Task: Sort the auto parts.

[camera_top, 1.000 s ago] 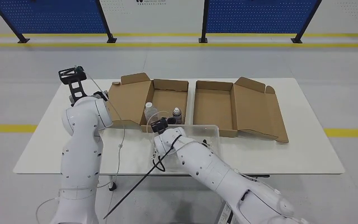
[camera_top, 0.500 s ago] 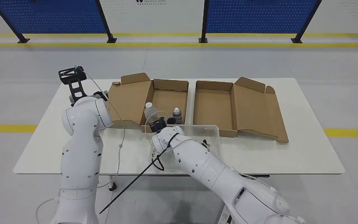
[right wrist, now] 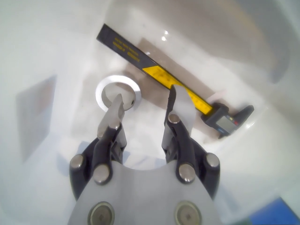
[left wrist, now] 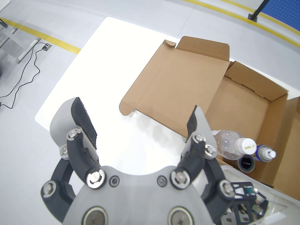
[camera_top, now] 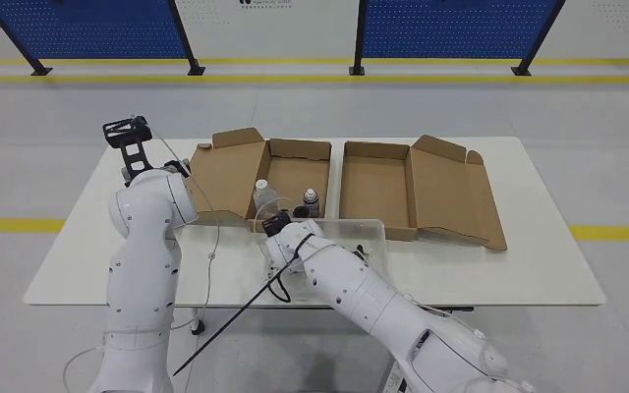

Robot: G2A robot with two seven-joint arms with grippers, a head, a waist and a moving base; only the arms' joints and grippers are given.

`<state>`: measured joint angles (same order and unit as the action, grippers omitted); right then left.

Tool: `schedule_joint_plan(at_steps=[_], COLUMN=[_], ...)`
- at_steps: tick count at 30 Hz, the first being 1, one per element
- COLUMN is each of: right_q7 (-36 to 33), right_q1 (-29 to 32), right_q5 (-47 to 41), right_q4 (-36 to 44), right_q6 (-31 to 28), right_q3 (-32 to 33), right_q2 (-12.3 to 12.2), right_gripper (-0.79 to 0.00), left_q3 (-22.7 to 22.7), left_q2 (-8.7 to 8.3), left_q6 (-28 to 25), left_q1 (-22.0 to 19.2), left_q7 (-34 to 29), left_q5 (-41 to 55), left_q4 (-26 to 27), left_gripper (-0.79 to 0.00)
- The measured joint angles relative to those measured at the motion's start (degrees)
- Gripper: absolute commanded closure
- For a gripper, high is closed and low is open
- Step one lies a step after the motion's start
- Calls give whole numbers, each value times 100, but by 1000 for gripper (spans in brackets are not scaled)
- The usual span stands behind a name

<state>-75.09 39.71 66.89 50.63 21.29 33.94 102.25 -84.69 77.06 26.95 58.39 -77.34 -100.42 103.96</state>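
Right end effector (right wrist: 146,93) spread, one finger over metal ring (right wrist: 100,92) hole, likely to pinch rim. Left end effector (left wrist: 137,105) spread, parked over bench (left wrist: 110,54) far-left corner.

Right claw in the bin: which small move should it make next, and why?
Probably lower slightly and close on the rim of the ring. The right claw is open, one finger appears over the ring's hole and the other near the caliper, so the rim lies between them. Nothing is gripped yet.

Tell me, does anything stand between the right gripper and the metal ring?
Nothing visible does. The open right gripper hangs over the metal ring in the clear bin; the caliper lies beside the ring, not on it.
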Motion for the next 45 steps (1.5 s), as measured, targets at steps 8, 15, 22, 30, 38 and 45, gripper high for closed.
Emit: schedule_joint_plan(at_steps=[8, 15, 22, 30, 38, 45], right_q7=[-391, -609, -548, -470, -347, -249], right_q1=[245, 552, 683, 725, 730, 692], right_q5=[343, 598, 745, 755, 732, 721], right_q4=[427, 1037, 1156, 1023, 926, 804], right_q6=[-242, -316, -475, -457, -406, -417], right_q3=[312, 581, 622, 627, 674, 692], right_q2=[-204, -354, -370, -312, -255, -200], right_gripper=[-413, -453, -348, -342, -302, -283], left_q3=[0, 0, 0, 0, 0, 0], left_q2=[0, 0, 0, 0, 0, 0], left_q6=[0, 0, 0, 0, 0, 0], left_q1=[0, 0, 0, 0, 0, 0], left_q7=[0, 0, 0, 0, 0, 0], left_q5=[0, 0, 0, 0, 0, 0], left_q4=[0, 0, 0, 0, 0, 0], left_gripper=[-785, -785, -785, -785, -785, -785])
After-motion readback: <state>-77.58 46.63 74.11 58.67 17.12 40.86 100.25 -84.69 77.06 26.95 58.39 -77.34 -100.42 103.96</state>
